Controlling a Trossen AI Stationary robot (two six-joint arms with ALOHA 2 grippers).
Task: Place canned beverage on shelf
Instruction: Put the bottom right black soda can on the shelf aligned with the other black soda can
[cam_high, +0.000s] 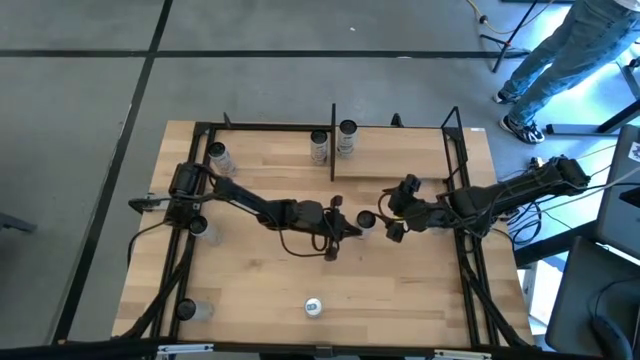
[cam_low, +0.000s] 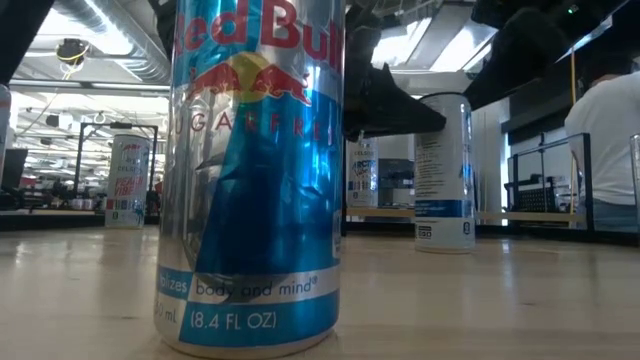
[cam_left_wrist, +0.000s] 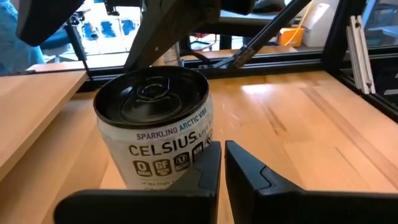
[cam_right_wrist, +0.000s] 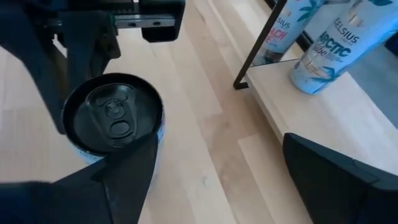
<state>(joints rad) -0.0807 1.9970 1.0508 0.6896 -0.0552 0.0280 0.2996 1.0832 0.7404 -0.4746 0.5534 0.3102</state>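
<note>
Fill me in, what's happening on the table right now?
Both arms meet at the table's middle around a Celsius can standing upright on the wood. The right gripper is open beside it; the left gripper sits shut just next to it. One can already stands on the shelf.

An overhead camera looks straight down on the table (cam_high: 400, 290); a table-level camera faces across, near a Red Bull can (cam_low: 255, 170). Both wrist cameras closely share one black-topped can (cam_left_wrist: 155, 124).
</note>
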